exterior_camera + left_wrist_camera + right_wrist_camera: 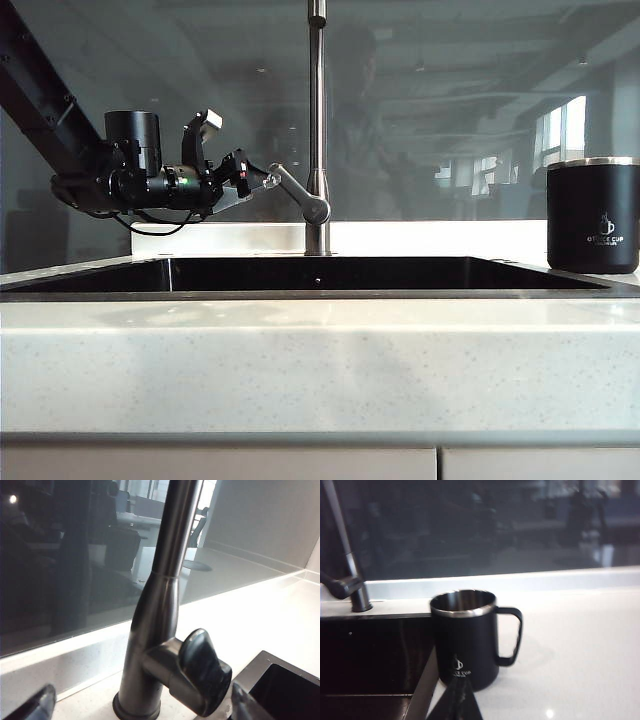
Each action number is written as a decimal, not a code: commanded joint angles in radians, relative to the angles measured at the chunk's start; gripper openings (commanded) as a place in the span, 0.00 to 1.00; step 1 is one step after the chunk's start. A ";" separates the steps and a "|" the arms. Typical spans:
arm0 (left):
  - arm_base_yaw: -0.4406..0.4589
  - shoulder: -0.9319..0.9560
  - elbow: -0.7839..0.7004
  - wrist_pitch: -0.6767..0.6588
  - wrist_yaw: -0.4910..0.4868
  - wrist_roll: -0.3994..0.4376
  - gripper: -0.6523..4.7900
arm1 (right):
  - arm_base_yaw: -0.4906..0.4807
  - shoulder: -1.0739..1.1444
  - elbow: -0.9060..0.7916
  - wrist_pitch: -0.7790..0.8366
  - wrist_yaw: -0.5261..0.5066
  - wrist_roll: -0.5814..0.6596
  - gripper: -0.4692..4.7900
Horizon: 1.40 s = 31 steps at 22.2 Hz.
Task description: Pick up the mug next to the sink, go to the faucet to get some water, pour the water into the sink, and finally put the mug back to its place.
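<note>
The black mug [592,215] with a steel rim stands upright on the counter right of the sink [320,274]. My left gripper [258,179] hangs over the sink's left part, at the end of the lever of the faucet [317,120]. In the left wrist view the left gripper [141,709] is open, one finger on each side of the lever knob [202,672]. In the right wrist view the mug [465,640] stands beside the sink's corner with its handle [512,636] turned away from the sink. My right gripper [455,702] is shut and empty just short of the mug's base. The exterior view does not show the right gripper.
A dark glass backsplash [450,110] rises behind the faucet. White counter [580,650] stretches to the right of the mug. The sink's metal rim [420,690] runs beside the mug. The counter's front edge [320,360] spans the exterior view.
</note>
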 commanded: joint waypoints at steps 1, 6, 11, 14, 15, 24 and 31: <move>0.001 -0.006 0.006 0.012 0.001 0.001 1.00 | -0.008 -0.002 -0.003 0.042 -0.003 -0.036 0.07; 0.001 -0.006 0.006 0.012 0.001 0.001 1.00 | -0.030 -0.002 -0.003 0.043 -0.003 -0.035 0.07; 0.001 -0.006 0.006 0.012 0.001 0.001 1.00 | -0.032 -0.003 -0.003 -0.063 -0.003 -0.034 0.07; 0.001 -0.006 0.006 0.012 0.001 0.001 1.00 | -0.031 -0.003 -0.003 -0.113 -0.014 -0.028 0.07; 0.001 -0.006 0.006 0.012 0.001 0.001 1.00 | -0.030 -0.003 -0.003 -0.113 -0.034 -0.028 0.07; 0.001 -0.006 0.006 0.012 0.001 0.001 1.00 | -0.005 -0.003 -0.003 -0.111 -0.078 -0.027 0.07; 0.001 -0.006 0.006 0.012 0.001 0.001 1.00 | -0.006 -0.003 -0.003 -0.109 -0.078 -0.027 0.07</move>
